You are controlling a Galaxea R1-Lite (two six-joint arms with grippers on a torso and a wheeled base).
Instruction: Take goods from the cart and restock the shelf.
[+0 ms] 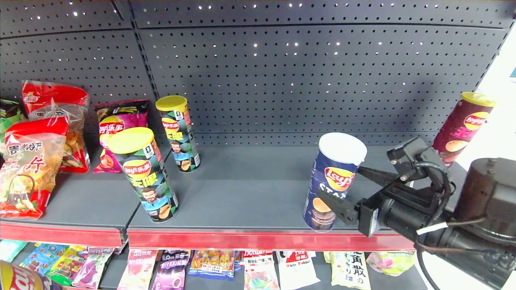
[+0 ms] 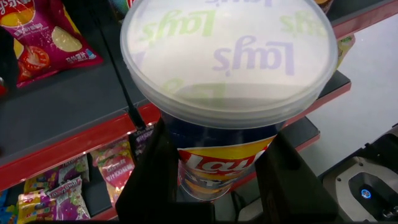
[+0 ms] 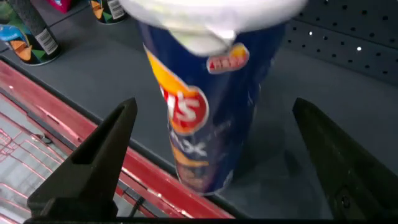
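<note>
Straddling the blue can (image 1: 334,181) standing upright at the shelf (image 1: 250,197) front, my right fingers (image 1: 338,206) stand apart; my left fingers (image 2: 149,180) clamp a white-lidded can (image 2: 230,56).

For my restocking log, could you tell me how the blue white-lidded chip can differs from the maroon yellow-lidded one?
The blue chip can with a white lid stands at the shelf's front edge, between the right gripper's open jaws; the maroon chip can with a yellow lid stands free at the back. Both are tall cylinders.
</note>
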